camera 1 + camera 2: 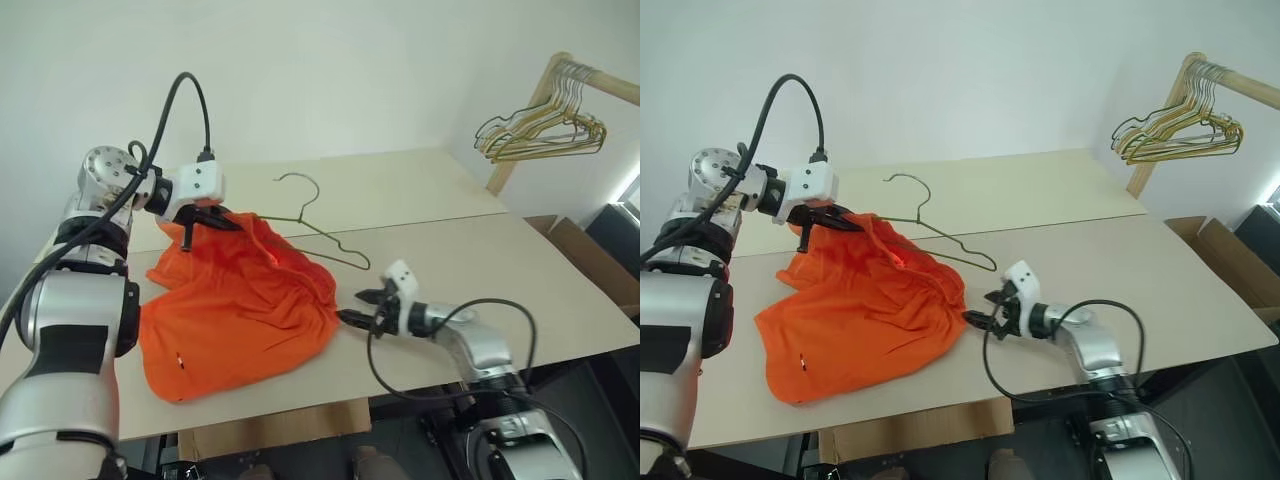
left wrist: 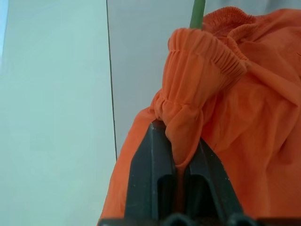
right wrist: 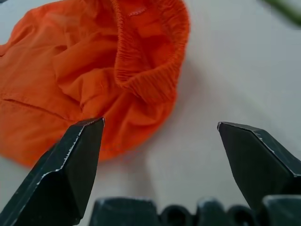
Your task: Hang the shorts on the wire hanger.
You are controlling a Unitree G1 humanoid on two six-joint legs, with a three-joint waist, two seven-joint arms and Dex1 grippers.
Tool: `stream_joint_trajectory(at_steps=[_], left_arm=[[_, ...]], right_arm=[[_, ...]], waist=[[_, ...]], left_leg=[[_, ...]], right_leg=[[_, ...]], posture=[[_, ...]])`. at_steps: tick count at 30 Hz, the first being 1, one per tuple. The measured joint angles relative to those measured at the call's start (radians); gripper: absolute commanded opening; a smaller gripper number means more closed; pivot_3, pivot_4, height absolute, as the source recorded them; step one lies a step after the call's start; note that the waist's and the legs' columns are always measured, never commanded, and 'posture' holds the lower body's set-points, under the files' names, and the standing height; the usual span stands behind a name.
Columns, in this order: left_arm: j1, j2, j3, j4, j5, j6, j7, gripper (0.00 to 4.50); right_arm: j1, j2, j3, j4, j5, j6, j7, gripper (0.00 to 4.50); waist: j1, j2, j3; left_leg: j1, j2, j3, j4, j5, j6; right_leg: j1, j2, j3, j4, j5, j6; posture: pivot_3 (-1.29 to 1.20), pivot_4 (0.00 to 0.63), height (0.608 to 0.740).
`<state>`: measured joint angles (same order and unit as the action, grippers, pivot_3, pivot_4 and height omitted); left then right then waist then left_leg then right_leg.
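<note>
Shorts [image 1: 235,310] lie bunched near the counter's [image 1: 560,300] front edge, waistband pinched by the left gripper [image 1: 215,222], right gripper [image 1: 358,306] wide open, so they might slip off the wire hanger [image 1: 315,225].

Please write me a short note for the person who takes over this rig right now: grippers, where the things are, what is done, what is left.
Left gripper: jaws shut on the shorts' waistband, lifting that edge off the table.
Right gripper: jaws open, empty, just beside the shorts' near waistband edge.
Wire hanger: one end held up off the table, inside the shorts' raised waistband, hook pointing away.
Done: one side of the shorts gripped and raised.
Left: get the shorts onto the hanger; not hung yet.
</note>
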<state>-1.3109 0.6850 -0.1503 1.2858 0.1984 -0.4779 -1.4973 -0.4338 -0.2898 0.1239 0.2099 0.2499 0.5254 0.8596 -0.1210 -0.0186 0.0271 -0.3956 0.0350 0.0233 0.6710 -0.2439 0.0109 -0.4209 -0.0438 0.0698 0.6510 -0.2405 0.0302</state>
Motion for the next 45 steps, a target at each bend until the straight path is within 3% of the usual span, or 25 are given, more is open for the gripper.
stream_joint_trajectory(at_steps=[11,14,25,35,45], left_arm=[[-0.008,0.013,0.016,-0.004,-0.004,0.000,-0.002,0.00],[-0.008,0.013,0.018,-0.005,-0.005,0.000,-0.002,0.00],[-0.007,0.013,0.024,-0.005,-0.008,0.001,0.016,0.00],[0.021,0.016,0.061,-0.011,-0.055,0.009,-0.041,0.00],[0.037,0.060,-0.003,-0.087,-0.120,-0.046,-0.112,0.00]], right_arm=[[-0.071,0.068,0.013,0.180,0.011,-0.048,0.026,4.46],[-0.103,0.080,-0.020,0.218,0.050,-0.028,0.044,3.65],[-0.120,0.076,-0.026,0.242,0.065,0.018,0.045,0.01],[-0.114,0.033,-0.043,0.231,0.074,0.067,0.024,0.01],[-0.191,-0.149,-0.150,0.270,0.157,0.160,0.098,0.01]], waist=[[0.001,0.000,0.000],[0.001,0.000,0.000],[0.000,0.000,0.000],[0.001,0.000,0.000],[0.004,0.000,0.000]], left_leg=[[-0.003,0.000,-0.002,0.005,0.000,0.001],[-0.002,0.000,-0.002,0.005,0.000,0.001],[-0.003,0.000,-0.003,0.005,0.000,0.001],[-0.003,0.000,-0.003,0.005,0.000,0.001],[-0.002,0.000,-0.003,0.006,0.000,0.001]], right_leg=[[0.000,0.000,-0.001,0.001,0.001,0.001],[-0.001,0.000,-0.001,0.005,0.001,0.001],[-0.001,0.000,-0.001,0.006,0.001,0.001],[-0.001,0.000,-0.001,0.006,0.001,0.001],[-0.001,0.000,-0.001,0.004,0.001,0.001]], posture=[[-0.03,0.000,0.740],[-0.03,0.000,0.740],[-0.02,0.000,0.740],[-0.02,0.000,0.740],[-0.01,0.000,0.740]])
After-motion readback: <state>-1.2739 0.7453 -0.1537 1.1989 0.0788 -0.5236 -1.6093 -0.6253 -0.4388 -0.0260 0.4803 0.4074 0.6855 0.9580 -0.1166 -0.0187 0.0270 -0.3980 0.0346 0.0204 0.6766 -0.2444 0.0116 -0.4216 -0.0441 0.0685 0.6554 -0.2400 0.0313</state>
